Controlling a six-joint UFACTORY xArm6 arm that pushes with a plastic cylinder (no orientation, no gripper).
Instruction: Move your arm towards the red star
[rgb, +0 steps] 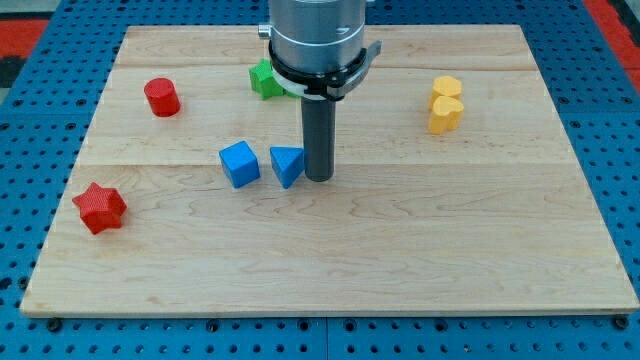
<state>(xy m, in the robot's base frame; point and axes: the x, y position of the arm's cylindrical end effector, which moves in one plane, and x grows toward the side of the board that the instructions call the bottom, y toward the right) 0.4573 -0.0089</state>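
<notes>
My tip (319, 178) sits touching the blue triangular block (287, 165) (no jaws, nothing held); red star (99, 207) lies far to its view-left, slightly lower.

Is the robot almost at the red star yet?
Not yet. My tip sits near the middle of the board, right beside the blue triangular block, with the blue cube just past it. The red star waits alone near the view's left edge, untouched. Nothing looks done so far; what's left is sliding across to the view's lower left, probably steering around the two blue blocks.
</notes>
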